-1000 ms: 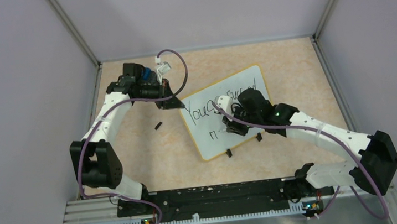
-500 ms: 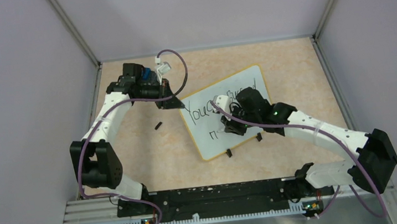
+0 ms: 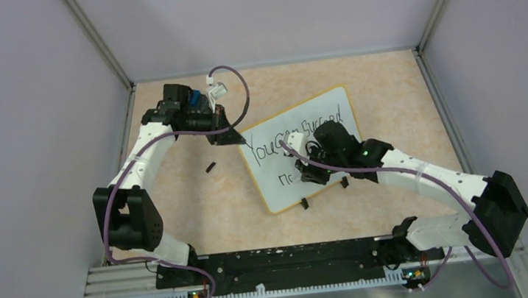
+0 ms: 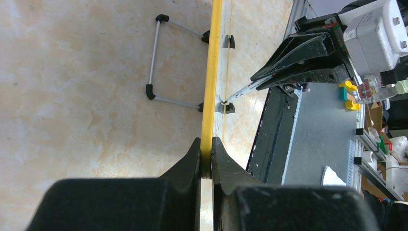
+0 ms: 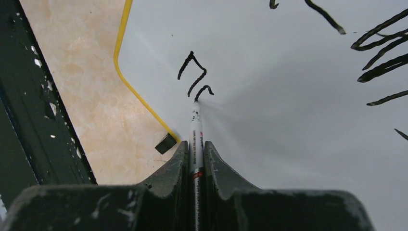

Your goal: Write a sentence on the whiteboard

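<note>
1. The right gripper has barely moved, still over the whiteboard's lower line of writing.
2. Its fingers pinch a marker, with the tip on the lower line's last stroke.
3. The left gripper clamps the whiteboard's left corner.

The bench had a pale, peach-marbled top, evenly lit, with only soft shadows. Plain lilac-grey panels closed it in: a left wall, a back wall and a right wall, joined by slanting aluminium posts. A black rail ran along the near edge.
</note>
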{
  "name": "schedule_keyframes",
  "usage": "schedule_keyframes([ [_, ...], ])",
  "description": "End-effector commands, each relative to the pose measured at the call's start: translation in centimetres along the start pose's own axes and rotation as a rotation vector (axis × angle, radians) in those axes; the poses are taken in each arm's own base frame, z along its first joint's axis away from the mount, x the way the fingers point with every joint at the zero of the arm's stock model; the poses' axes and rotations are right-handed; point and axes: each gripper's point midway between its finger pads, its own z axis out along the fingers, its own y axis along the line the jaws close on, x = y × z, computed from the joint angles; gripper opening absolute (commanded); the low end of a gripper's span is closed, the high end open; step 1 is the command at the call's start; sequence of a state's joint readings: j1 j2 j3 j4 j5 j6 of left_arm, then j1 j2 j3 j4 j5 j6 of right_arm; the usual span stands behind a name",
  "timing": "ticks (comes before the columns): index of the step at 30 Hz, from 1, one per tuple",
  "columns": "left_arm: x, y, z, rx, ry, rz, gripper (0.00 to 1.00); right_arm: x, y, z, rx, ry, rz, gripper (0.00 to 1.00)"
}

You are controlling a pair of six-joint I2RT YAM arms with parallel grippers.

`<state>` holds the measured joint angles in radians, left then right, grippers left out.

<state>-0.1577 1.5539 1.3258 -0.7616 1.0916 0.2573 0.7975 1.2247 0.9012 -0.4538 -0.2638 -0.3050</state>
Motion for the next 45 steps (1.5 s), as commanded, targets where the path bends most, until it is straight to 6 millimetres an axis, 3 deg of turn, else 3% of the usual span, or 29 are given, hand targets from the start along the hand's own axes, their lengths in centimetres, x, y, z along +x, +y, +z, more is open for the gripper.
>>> schedule_keyframes([
  [1,1.1,0.6,0.6,-0.013,0.032,0.029,0.0,0.3,-0.6,-0.1,0.037,0.005,-0.025,0.0],
  [12,1.0,0.6,0.5,-0.011,0.03,0.03,0.0,-1.0,-3.3,-2.0,0.148,-0.017,0.002,0.0],
  [22,1.0,0.5,0.5,-0.009,0.029,0.03,0.0,-3.1,-3.7,-2.0,0.149,-0.069,0.014,0.0],
  [39,1.1,0.6,0.6,-0.008,0.031,0.031,0.0,-4.1,-1.7,-0.6,0.071,-0.074,0.003,0.0],
  [45,1.3,0.6,0.6,-0.01,0.033,0.03,0.0,-4.5,-1.0,-1.3,0.04,-0.094,0.002,0.0],
])
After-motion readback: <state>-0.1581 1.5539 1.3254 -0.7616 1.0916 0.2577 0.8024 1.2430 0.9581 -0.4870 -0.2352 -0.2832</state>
